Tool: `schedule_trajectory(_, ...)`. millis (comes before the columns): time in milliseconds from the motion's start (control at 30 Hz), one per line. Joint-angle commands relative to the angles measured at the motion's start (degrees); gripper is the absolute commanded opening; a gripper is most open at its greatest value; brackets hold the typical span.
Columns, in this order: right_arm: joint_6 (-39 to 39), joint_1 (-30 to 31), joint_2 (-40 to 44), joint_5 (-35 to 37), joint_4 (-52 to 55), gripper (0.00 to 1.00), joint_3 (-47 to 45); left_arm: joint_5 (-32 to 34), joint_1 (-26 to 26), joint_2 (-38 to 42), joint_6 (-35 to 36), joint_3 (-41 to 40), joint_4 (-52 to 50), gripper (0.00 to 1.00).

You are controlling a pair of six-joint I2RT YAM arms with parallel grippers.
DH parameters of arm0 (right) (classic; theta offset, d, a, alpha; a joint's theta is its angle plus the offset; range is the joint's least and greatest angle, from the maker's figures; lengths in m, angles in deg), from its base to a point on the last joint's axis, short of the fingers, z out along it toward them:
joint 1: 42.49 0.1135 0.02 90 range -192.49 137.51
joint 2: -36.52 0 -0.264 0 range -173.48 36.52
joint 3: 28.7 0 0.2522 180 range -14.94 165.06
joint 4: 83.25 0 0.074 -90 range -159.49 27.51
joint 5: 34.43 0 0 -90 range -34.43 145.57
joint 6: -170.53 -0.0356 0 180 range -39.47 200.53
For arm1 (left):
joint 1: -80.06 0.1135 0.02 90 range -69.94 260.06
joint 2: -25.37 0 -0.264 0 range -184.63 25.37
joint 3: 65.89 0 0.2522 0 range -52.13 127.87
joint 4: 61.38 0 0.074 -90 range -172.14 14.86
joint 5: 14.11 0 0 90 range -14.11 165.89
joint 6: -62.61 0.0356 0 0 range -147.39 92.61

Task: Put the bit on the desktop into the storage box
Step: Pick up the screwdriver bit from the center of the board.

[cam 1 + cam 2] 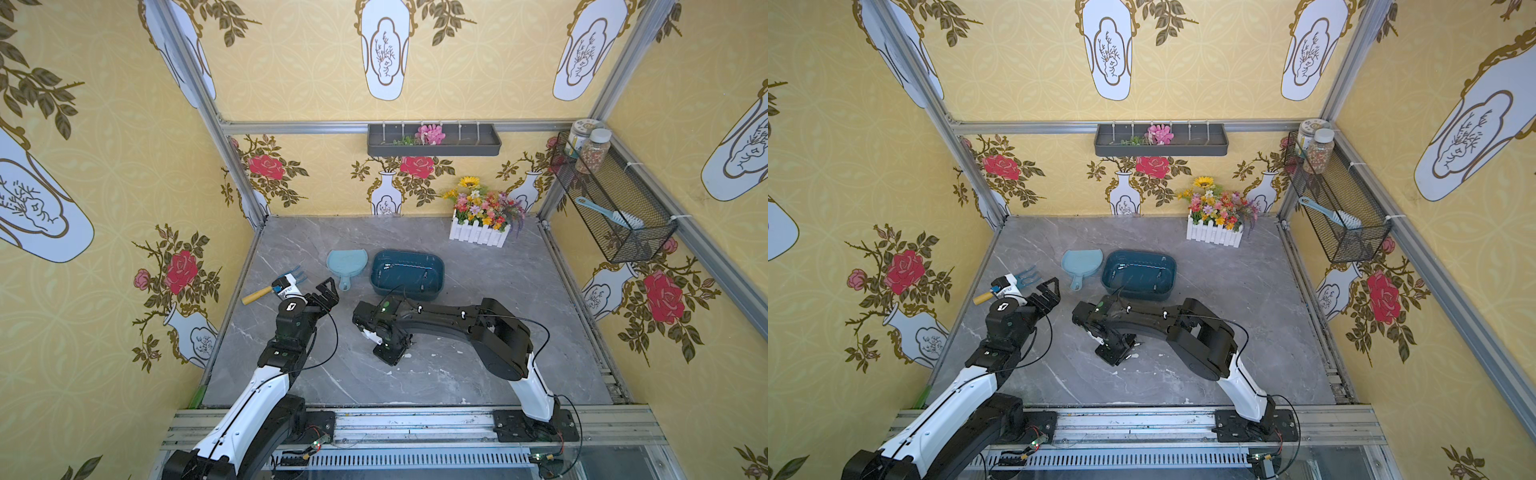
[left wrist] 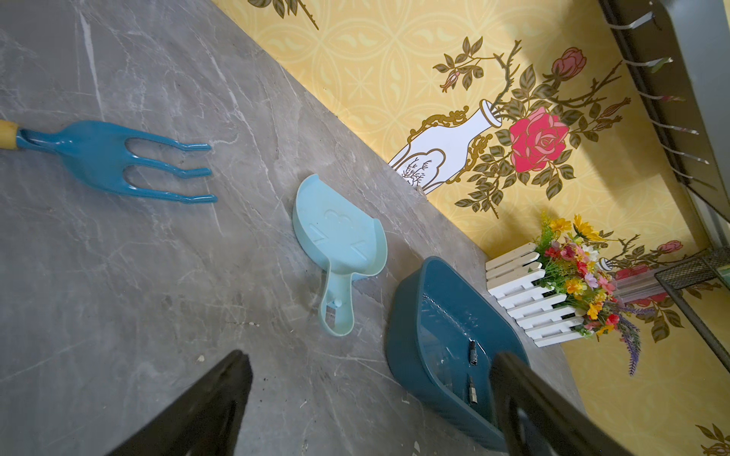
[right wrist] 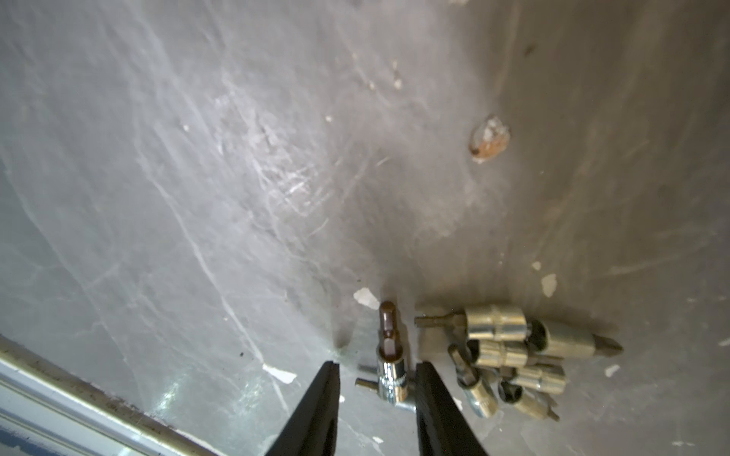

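While the right gripper is down at the grey marble-look tabletop, its black fingers stand partly apart on either side of a small chrome socket bit with a brown hex tip. A gap shows along one finger, so no firm pinch on it is visible. That bit lies on the tabletop on the robot's side of the dark teal, shallow plastic storage box, outside it and apart from it, just beside a small heap of brass-toned bits (one more lies crosswise under it). Inside the box, a few dark bits rest on its floor. The left gripper hangs to the box's left, fingers spread wide with nothing between them. A light blue plastic dustpan lies just beside the box's left end, and a blue three-pronged hand fork with a wooden handle lies farther out beyond it.
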Motion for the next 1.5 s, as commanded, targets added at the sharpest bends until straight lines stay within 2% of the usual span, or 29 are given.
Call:
schedule_trajectory(0, 0.0, -0.1, -0.6, 0.7, -0.3, 0.36, 0.1, 0.1, 0.1, -0.1, 0.3, -0.4, 0.4, 1.0)
schedule_trajectory(167, 0.0, -0.1, -1.6, 0.7, -0.7, 0.33, 0.1, 0.1, 0.2, 0.2, 0.5, -0.2, -0.2, 1.0)
schedule_trajectory(600, -0.7, -0.1, -1.9, 0.6, -1.3, 0.17, 0.2, 0.2, 0.3, 0.9, 0.6, -0.1, -0.9, 1.0)
schedule_trajectory(1200, -1.2, -0.8, 4.7, 0.1, -1.1, 0.13, 0.3, 0.0, 0.4, 0.9, 0.2, 0.0, -1.2, 1.0)
schedule_trajectory(1467, 0.6, -6.8, 9.0, 0.9, -1.7, 0.13, 0.6, -0.3, 0.5, 0.6, -0.2, 0.0, -0.9, 1.0)
